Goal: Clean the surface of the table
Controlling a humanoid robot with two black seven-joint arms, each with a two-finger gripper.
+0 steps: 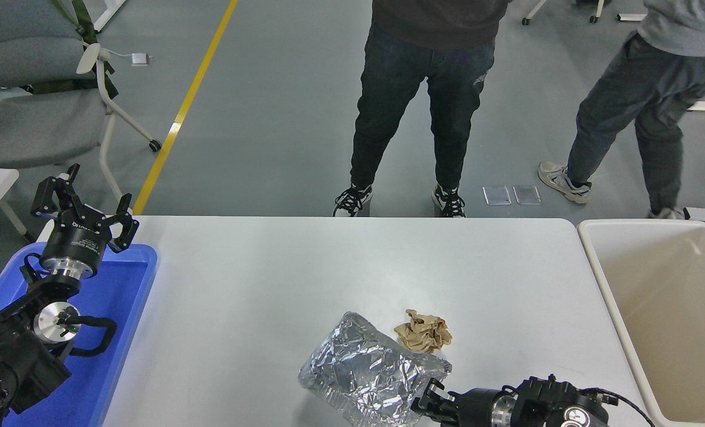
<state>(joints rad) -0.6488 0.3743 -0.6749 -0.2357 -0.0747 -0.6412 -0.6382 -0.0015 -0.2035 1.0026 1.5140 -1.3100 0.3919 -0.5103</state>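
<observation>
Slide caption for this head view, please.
Right end effector grips the foil sheet beside crumpled brown paper on the white table surface.

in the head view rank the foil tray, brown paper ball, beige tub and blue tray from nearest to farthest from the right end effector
1. Foil tray: right at the right end effector, on its left.
2. Brown paper ball: just beyond it, mid-table.
3. Beige tub: off the table's right end.
4. Blue tray: far left, under the parked left end effector.
</observation>
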